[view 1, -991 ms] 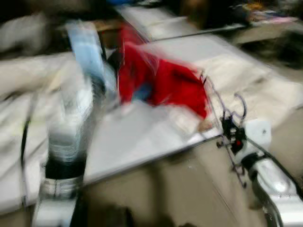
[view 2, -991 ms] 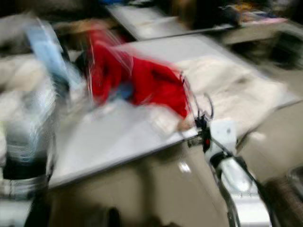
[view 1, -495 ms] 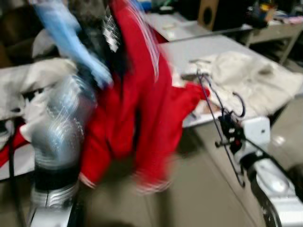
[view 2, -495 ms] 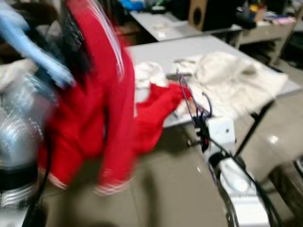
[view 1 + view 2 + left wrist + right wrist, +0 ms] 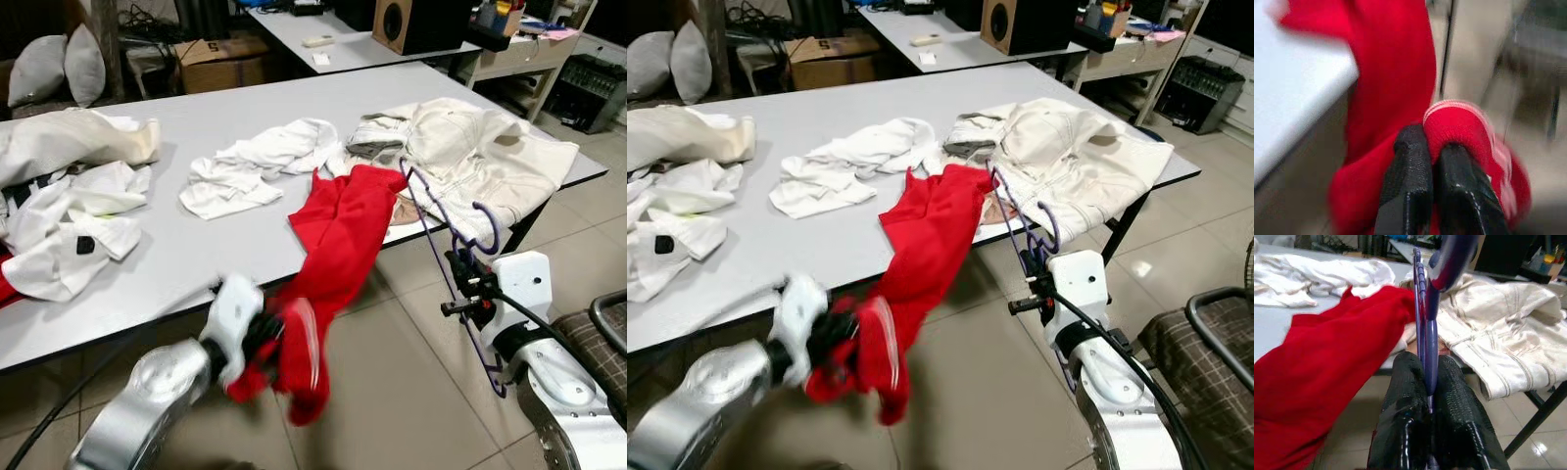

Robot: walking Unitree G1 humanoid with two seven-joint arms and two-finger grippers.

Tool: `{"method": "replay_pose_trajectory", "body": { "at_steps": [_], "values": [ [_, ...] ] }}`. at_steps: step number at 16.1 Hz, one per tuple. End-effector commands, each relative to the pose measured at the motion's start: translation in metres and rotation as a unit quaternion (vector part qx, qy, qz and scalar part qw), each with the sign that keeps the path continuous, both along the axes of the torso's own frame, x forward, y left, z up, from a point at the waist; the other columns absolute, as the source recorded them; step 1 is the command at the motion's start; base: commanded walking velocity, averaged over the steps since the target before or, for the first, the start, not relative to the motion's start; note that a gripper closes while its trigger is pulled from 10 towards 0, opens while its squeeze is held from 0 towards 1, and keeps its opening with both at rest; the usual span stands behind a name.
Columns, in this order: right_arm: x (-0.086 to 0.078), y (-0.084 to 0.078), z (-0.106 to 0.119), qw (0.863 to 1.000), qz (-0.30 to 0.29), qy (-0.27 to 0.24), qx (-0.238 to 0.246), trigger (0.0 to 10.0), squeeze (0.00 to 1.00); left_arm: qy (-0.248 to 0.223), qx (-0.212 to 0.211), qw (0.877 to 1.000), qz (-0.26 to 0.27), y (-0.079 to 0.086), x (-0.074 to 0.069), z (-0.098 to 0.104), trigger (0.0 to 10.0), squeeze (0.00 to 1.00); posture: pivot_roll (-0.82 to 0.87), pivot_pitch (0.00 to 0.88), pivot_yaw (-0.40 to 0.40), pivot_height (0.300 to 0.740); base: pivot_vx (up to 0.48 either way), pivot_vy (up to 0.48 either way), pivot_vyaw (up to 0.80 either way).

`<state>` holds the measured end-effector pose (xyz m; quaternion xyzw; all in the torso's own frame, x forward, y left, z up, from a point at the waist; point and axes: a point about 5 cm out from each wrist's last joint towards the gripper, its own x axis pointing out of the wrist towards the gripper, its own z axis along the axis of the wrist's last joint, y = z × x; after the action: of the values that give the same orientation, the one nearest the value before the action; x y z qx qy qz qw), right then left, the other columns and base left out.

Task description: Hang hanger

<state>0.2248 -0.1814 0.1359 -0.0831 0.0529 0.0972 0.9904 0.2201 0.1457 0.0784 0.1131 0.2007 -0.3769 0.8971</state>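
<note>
While the red garment point(image 5: 338, 235) drapes from the near edge of the grey table point(image 5: 235, 108) down toward the tiled floor, the left eye view shows the left gripper point(image 5: 263, 331) low in front of the table, its fingers clamped on the garment's lower end near a white-striped cuff. To the right, the right gripper point(image 5: 468, 290) holds a purple wire hanger point(image 5: 443, 231) upright, the hanger's frame rising beside the red cloth and its hook curling near a cream jacket point(image 5: 485, 157) spread on the table's right end. White clothes point(image 5: 260, 162) lie crumpled mid-table, and more white garments point(image 5: 73, 225) sit at the left end

From the right eye view, a black speaker point(image 5: 1019, 24) stands on a second table behind, and a cardboard box point(image 5: 828, 54) rests beyond the main table

Seen by the left wrist camera, the two black fingers point(image 5: 1408, 181) press close together around a fold of the red fabric, the striped cuff bunched just past them

Through the right wrist camera, the black fingers point(image 5: 1405, 401) pinch the hanger's purple wire between them, with the red garment to one side and the cream jacket to the other
</note>
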Motion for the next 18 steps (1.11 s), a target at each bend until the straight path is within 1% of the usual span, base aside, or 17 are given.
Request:
{"method": "replay_pose_trajectory", "body": {
  "at_steps": [1,2,3,4,5,6,7,8,9,10,11,13,14,15,16,17,18],
  "values": [
    [-0.003,0.001,-0.004,1.000,0.010,0.017,-0.002,10.0,0.00,0.042,0.040,0.997,-0.044,0.001,-0.013,-0.016,0.0,0.00,-0.03,0.000,-0.020,0.740,0.000,0.000,0.00],
    [-0.004,0.002,-0.006,1.000,0.016,0.022,-0.003,10.0,0.00,0.062,0.053,0.994,-0.065,0.002,-0.019,-0.022,0.0,0.00,-0.03,0.000,-0.020,0.740,0.000,0.000,0.00],
    [-0.007,0.004,-0.008,0.999,0.036,0.030,-0.007,10.0,0.00,0.097,0.044,0.990,-0.095,0.000,-0.031,-0.027,0.0,0.00,-0.03,0.000,-0.020,0.740,0.000,0.000,0.00],
    [-0.009,0.006,-0.008,0.998,0.053,0.034,-0.006,10.0,0.00,0.111,0.031,0.987,-0.109,-0.003,-0.037,-0.028,0.0,0.00,-0.03,0.000,-0.020,0.740,0.000,0.000,0.00],
    [-0.014,0.011,-0.005,0.994,0.102,0.025,-0.011,10.0,0.00,0.102,0.035,0.987,-0.116,-0.004,-0.038,-0.027,0.0,0.00,-0.04,0.000,-0.018,0.740,0.000,0.000,0.00],
    [-0.019,0.016,0.000,0.988,0.151,0.021,-0.003,10.0,0.00,0.101,0.032,0.987,-0.123,-0.005,-0.040,-0.027,0.0,0.00,-0.04,0.000,-0.018,0.740,0.000,0.000,0.00],
    [-0.028,0.020,0.002,0.980,0.200,0.023,-0.006,10.0,0.00,0.104,0.028,0.986,-0.130,-0.006,-0.042,-0.028,0.0,0.00,-0.04,0.000,-0.019,0.740,0.000,0.000,0.00],
    [-0.032,0.021,0.002,0.976,0.218,0.027,-0.007,10.0,0.00,0.105,0.027,0.985,-0.132,-0.006,-0.043,-0.028,0.0,0.00,-0.04,0.000,-0.020,0.740,0.000,0.000,0.00],
    [-0.039,0.022,0.000,0.967,0.250,0.038,-0.014,10.0,0.00,0.109,0.023,0.985,-0.135,-0.007,-0.045,-0.029,0.0,0.00,-0.05,0.000,-0.024,0.740,0.000,0.000,0.00],
    [-0.044,0.021,-0.002,0.963,0.265,0.046,-0.024,10.0,0.00,0.114,0.017,0.984,-0.138,-0.008,-0.046,-0.029,0.0,0.00,-0.05,0.000,-0.024,0.740,0.000,0.000,0.00],
    [-0.045,0.020,-0.003,0.962,0.267,0.048,-0.028,10.0,0.00,0.115,0.015,0.983,-0.139,-0.009,-0.047,-0.029,0.0,0.00,-0.05,0.000,-0.024,0.740,0.000,0.000,0.00],
    [-0.043,0.017,-0.004,0.965,0.256,0.047,-0.038,10.0,0.00,0.123,0.003,0.982,-0.144,-0.011,-0.050,-0.030,0.0,0.00,-0.05,0.000,-0.027,0.740,0.000,0.000,0.00],
    [-0.040,0.015,-0.005,0.969,0.238,0.046,-0.040,10.0,0.00,0.117,0.001,0.983,-0.142,-0.011,-0.049,-0.030,0.0,0.00,-0.05,0.000,-0.029,0.740,0.000,0.000,0.00],
    [-0.037,0.014,-0.007,0.974,0.216,0.046,-0.041,10.0,0.00,0.102,-0.009,0.987,-0.123,-0.012,-0.044,-0.029,0.0,0.00,-0.05,0.000,-0.030,0.740,0.000,0.000,0.00],
    [-0.035,0.011,-0.009,0.979,0.193,0.051,-0.040,10.0,0.00,0.082,-0.020,0.993,-0.087,-0.012,-0.036,-0.028,0.0,0.00,-0.05,0.000,-0.031,0.740,0.000,0.000,0.00],
    [-0.035,0.012,-0.010,0.981,0.182,0.051,-0.028,10.0,0.00,0.067,-0.038,0.995,-0.060,-0.013,-0.030,-0.026,0.0,0.00,-0.05,0.000,-0.033,0.740,0.000,0.000,0.00],
    [-0.035,0.012,-0.012,0.985,0.167,0.050,-0.006,10.0,0.00,0.036,-0.066,0.997,-0.012,-0.015,-0.019,-0.023,7.6,0.00,-0.05,0.000,-0.034,0.740,0.000,0.000,0.00]
  ]
}}
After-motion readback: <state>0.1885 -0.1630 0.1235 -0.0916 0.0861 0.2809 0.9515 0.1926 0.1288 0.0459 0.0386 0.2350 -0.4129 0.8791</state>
